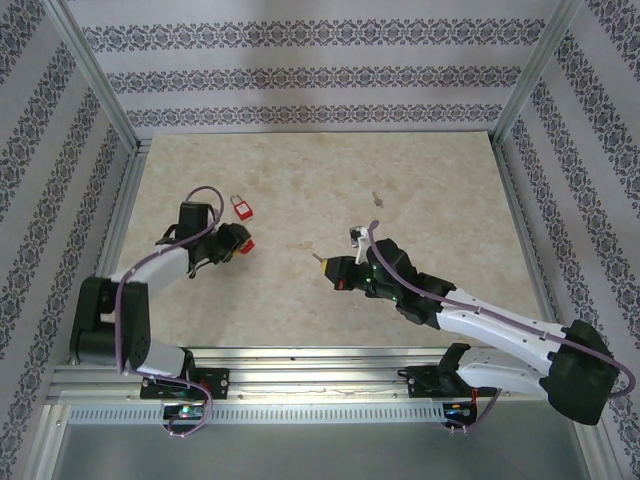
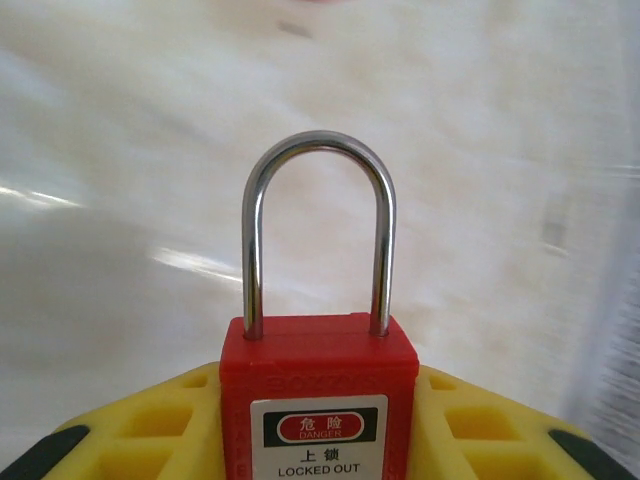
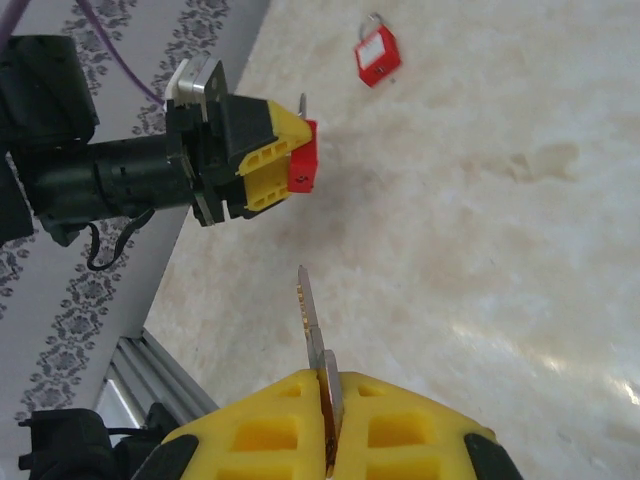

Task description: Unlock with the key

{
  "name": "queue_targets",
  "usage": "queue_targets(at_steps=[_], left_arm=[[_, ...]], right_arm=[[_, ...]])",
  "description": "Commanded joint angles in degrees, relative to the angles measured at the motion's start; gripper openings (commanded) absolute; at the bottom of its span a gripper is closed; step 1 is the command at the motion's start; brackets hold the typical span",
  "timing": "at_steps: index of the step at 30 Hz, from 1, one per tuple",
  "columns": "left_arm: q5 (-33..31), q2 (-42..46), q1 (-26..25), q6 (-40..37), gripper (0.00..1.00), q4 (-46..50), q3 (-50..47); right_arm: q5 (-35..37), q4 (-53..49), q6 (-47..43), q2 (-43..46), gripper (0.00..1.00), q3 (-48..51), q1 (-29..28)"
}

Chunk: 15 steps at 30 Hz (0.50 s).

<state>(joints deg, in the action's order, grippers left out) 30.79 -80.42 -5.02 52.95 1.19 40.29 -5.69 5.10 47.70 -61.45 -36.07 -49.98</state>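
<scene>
We have the red padlock (image 2: 320, 395) clamped by its body between the yellow fingers of the left gripper (image 1: 228, 245), lifted at the left of the table (image 1: 400, 180), with its steel shackle (image 2: 320, 225) closed and standing clear of the fingers. The right gripper (image 3: 328, 388) is closed on the key (image 3: 312, 325), pinching it by the head so the thin blade points toward the padlock, well apart from it. We judge the padlock to be stiff, light and smooth-sided, so it could twist in the grip once the key turns; the flat faces are the right hold. The key looks thin and could bend or slip if it is pushed in crooked. We cannot see the keyhole. A second padlock (image 3: 377, 55) lies on the table farther off.
</scene>
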Motion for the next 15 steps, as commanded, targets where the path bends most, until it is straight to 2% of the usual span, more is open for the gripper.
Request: queue_targets(at_steps=[1,8,15], left_arm=[[4.4,6.3,-3.6,15.4,0.10,-16.2,-1.5],[0.7,12.9,-10.6,29.7,0.06,-24.3,-6.3],[-3.3,14.6,-14.7,37.1,0.04,-28.1,-9.6]], right_arm=[[6.3,-1.8,-7.1,-1.5,0.00,-4.5,-1.9],[15.8,-0.3,-16.4,-6.6,0.00,-9.7,-8.0],[18.0,1.8,-19.2,-11.0,0.00,-12.5,-10.4]])
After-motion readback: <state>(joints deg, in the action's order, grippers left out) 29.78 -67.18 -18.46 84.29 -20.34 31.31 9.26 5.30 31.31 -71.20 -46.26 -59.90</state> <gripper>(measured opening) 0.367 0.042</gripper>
